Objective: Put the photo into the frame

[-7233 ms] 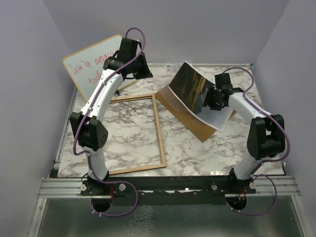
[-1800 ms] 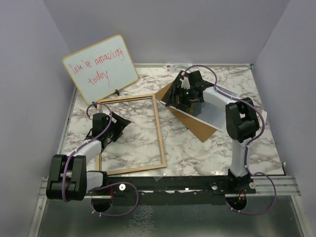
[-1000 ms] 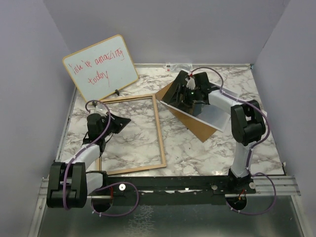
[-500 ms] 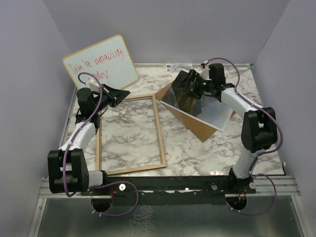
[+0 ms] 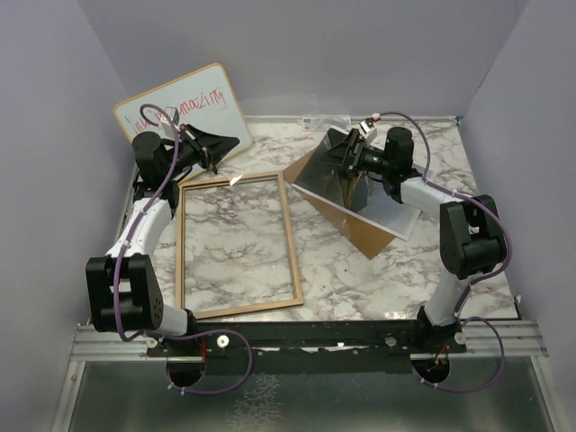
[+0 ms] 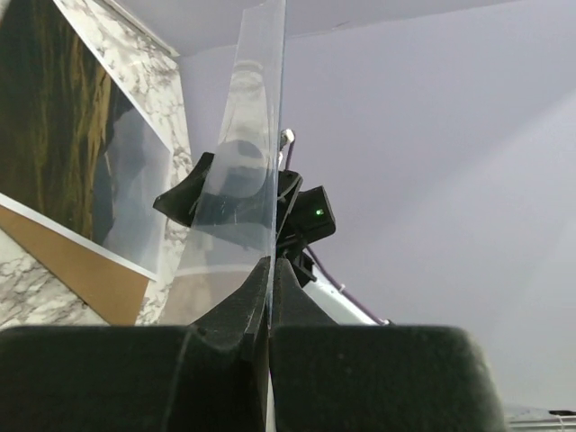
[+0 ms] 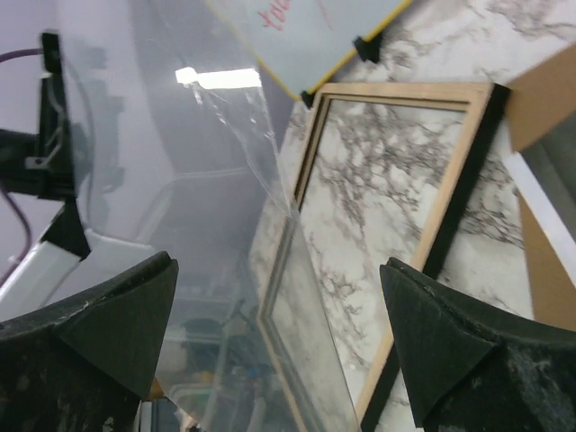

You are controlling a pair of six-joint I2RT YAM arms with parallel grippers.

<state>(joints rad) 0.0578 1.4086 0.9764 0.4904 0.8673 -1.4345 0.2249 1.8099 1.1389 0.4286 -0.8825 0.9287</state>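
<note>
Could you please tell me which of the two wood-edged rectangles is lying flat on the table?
It is the frame, open, with the table showing through it; the whiteboard with red handwriting stands tilted up at the back left.

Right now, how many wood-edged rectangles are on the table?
2. The frame lies flat, left of centre; the whiteboard stands at the back left, partly behind the left arm. No others seem hidden.

The left claw (image 6: 270, 270) pinches a clear sheet (image 6: 256, 117) edge-on, with the photo (image 6: 45, 135) beyond at left.
</note>
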